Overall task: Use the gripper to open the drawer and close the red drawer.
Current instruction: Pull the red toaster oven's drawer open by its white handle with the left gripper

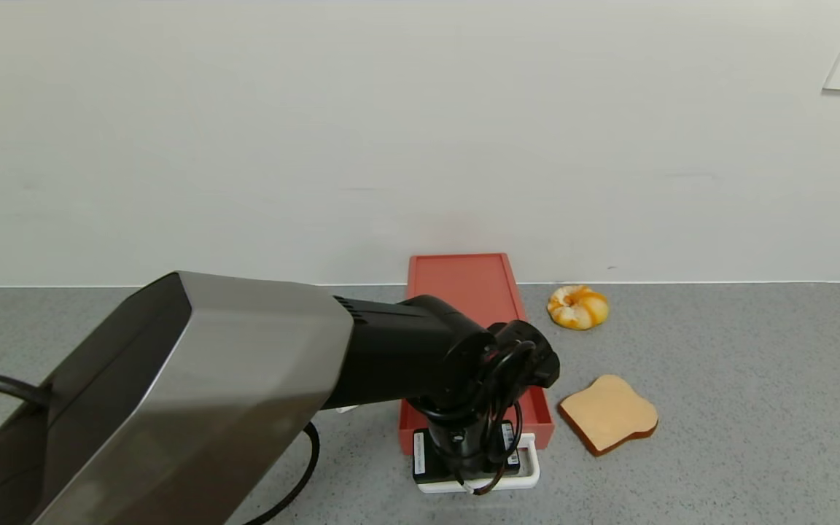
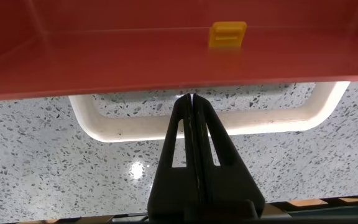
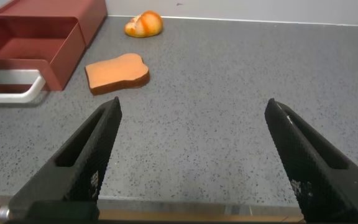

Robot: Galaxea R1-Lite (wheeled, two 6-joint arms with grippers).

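We have the left tool [image 2: 192,106] pressed together with nothing between its fingers, its tips poked down inside the white loop handle [image 2: 207,121] of the red drawer [image 1: 475,292]. The drawer box lies on the grey worktop [image 1: 719,408] with its long axis running from 12 to 6 o'clock in the head view, back end against the wall and handle at the 6 o'clock end, toward us. The tray looks pulled out, its floor open to the wrist camera. From the tool, the tray's red front wall [image 2: 166,78] lies just beyond the tips toward 12 o'clock, so we judge that closing calls for a straight push along that axis. The left arm is far nearer; the right tool [image 3: 191,162] hangs spread apart, well off at 3 o'clock, beyond the toast slice [image 1: 608,413] and the bun [image 1: 577,307].
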